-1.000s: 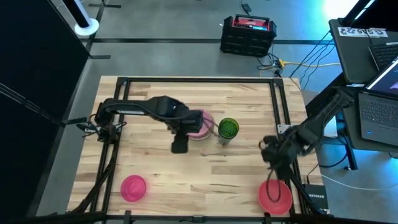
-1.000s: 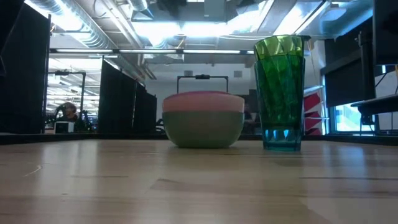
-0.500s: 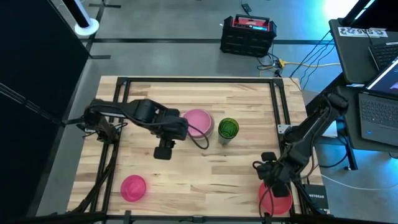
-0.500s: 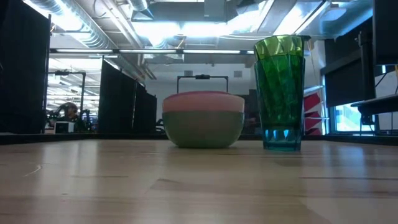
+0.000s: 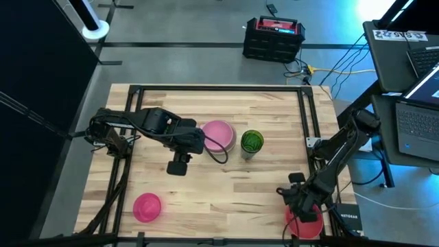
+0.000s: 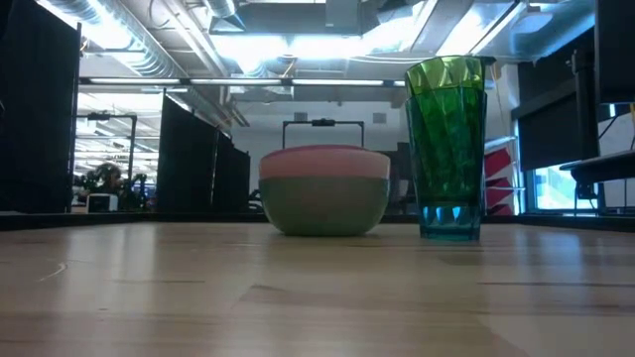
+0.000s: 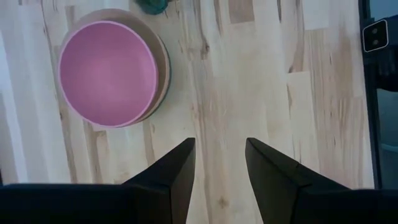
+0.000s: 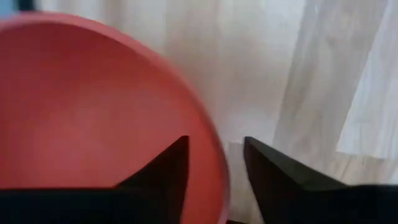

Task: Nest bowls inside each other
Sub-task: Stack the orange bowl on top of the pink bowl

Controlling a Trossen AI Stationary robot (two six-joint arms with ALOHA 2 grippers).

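The right gripper [image 5: 300,206] sits at the table's 5 o'clock corner, its fingers straddling the rim of the red bowl [image 5: 304,221], one inside, one outside; whether they actually pinch the rim cannot be told. The left gripper [image 5: 178,167] hovers released and empty near the table's centre, at 8 o'clock from the pink bowl stack [image 5: 219,136]. A green tumbler [image 5: 251,142] stands at the stack's 3 o'clock. A lone pink bowl [image 5: 147,207] rests at 7 o'clock on the wooden table [image 5: 226,185].

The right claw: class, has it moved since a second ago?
Yes. The right claw has dropped toward the table's near edge, over the red bowl.
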